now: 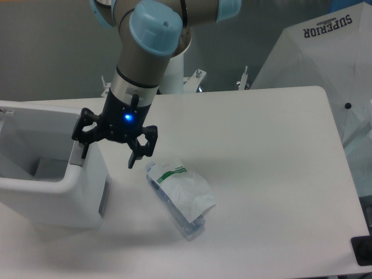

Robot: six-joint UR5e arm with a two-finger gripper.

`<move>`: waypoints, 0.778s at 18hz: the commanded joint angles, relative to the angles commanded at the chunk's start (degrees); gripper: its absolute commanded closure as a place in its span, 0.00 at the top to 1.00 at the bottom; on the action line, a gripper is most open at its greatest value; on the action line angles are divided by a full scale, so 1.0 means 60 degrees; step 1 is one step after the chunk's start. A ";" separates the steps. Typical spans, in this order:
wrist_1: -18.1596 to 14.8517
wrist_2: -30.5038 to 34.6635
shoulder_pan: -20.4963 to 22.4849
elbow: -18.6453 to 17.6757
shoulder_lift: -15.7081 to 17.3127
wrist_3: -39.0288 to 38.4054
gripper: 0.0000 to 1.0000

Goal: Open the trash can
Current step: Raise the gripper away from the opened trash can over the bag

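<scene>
A robotics lab: robot arm (145, 52) mounted beside white table (261, 151).

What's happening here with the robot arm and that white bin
The arm's gripper is at the right edge of the white trash can, one of its fingers on the grey push tab. The bin is open, its inside visible. The fingers are spread and hold nothing. A crumpled plastic bottle lies on the table nearby.
</scene>
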 joint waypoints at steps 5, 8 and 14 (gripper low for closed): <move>0.0030 0.0481 0.0717 0.0029 -0.0014 0.0393 1.00; 0.0044 0.1388 0.1084 0.0015 -0.0028 0.1476 1.00; 0.0073 0.3104 0.1642 -0.0029 -0.0804 0.3324 1.00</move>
